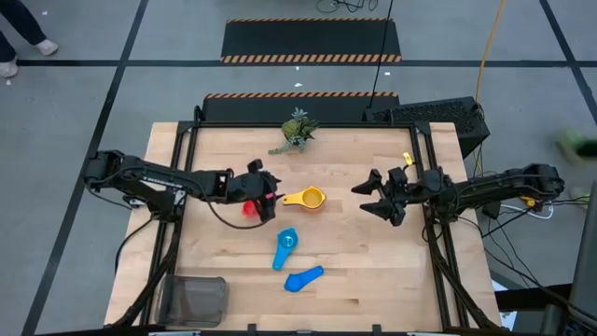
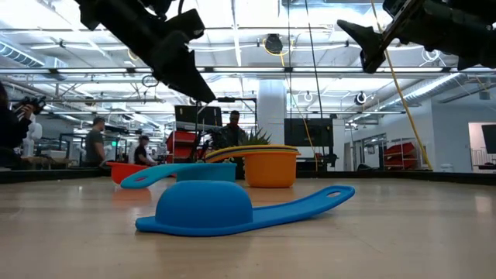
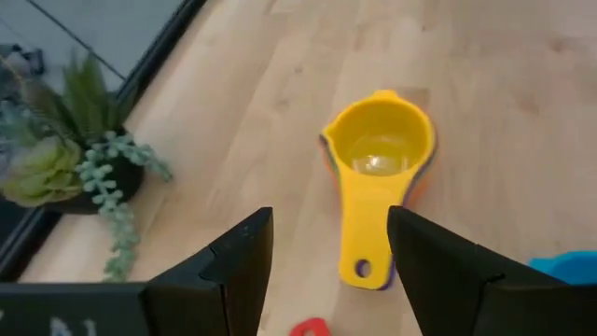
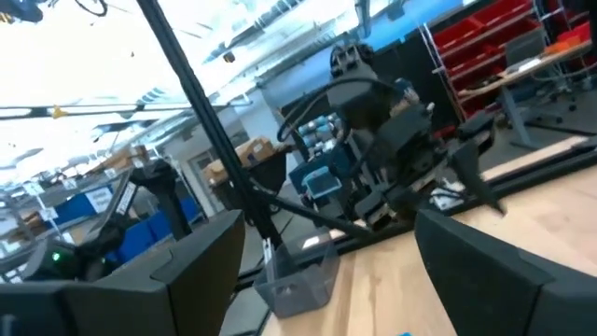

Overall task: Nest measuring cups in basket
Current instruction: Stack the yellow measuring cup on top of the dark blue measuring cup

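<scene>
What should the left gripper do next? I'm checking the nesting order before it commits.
Probably ease the open left gripper down onto the yellow cup's handle and close. Its fingers already straddle that handle from above, the cup sits on an orange one, and the basket waits at the table's near left corner.

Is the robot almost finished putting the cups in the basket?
Not nearly. The basket at the table's near-left corner looks empty. Some nesting looks begun: the yellow cup sits on an orange-edged cup. The open left gripper hovers by its handle, holding nothing; the open right gripper waits on the right. The red cup, light blue cup and blue cup lie loose.
</scene>
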